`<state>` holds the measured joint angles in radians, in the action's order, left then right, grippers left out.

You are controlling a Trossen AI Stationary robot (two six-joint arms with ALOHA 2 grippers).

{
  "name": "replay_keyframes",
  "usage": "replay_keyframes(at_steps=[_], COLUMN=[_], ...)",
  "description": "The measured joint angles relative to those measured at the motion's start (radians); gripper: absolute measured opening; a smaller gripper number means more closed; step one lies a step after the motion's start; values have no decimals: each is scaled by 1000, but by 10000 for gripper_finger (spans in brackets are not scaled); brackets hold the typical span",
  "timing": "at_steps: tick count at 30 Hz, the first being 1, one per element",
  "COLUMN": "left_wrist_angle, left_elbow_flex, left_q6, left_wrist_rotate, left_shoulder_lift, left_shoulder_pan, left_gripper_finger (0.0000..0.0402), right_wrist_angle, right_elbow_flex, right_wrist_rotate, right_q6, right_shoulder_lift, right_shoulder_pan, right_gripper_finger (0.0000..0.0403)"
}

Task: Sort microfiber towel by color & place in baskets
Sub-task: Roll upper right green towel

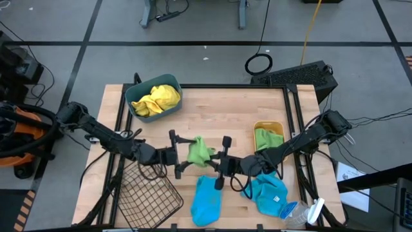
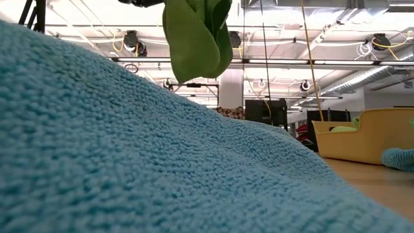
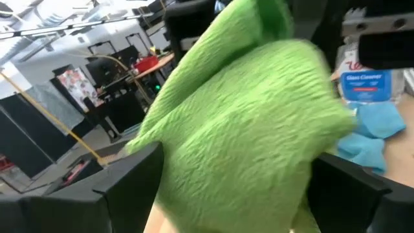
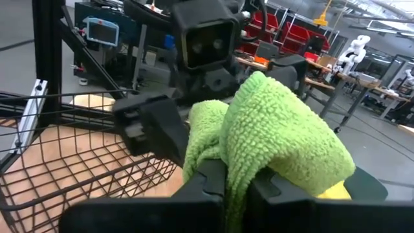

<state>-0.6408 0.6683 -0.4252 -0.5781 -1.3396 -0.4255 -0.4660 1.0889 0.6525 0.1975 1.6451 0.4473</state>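
Both grippers' fingers pinch the green towel (image 1: 200, 151); bottle label (image 3: 363, 85) reads "Glass Cleaner".

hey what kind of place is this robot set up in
Most likely a robotics lab or industrial workshop. The wooden table stands on a grey concrete floor marked with dark tape lines, the low view shows open ceiling pipes and hanging cables, and red storage bins sit on shelving behind the arms.

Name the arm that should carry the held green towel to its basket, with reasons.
Right. Both grippers meet at the green towel; the yellow tub already holding green sits beside the right arm, whose gripper clamps the towel.
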Motion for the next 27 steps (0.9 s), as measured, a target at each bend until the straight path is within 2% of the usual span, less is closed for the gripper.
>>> replay_keyframes(at_steps=[4,7,12,17,19,23,27], left_wrist_angle=[26,42,44,28,21,36,68], left_elbow_flex=[0,0,0,0,1,4,5], left_q6=[0,-3,-30,-36,-33,-27,11], left_wrist_rotate=[3,30,62,69,66,49,5], left_shoulder_lift=[0,0,0,0,6,30,78], left_shoulder_pan=[17,19,19,19,19,13,-7], left_gripper_finger=[325,281,164,29,16,24,16], right_wrist_angle=[0,1,0,25,52,108,164], right_elbow_flex=[0,0,0,0,0,0,0], right_wrist_rotate=[1,0,0,0,1,39,86], right_q6=[-2,-17,-95,-159,-193,-235,-225], right_shoulder_lift=[0,0,0,0,0,-1,-1], right_shoulder_pan=[9,13,13,13,13,15,28], right_gripper_finger=[7,7,22,77,104,164,225])
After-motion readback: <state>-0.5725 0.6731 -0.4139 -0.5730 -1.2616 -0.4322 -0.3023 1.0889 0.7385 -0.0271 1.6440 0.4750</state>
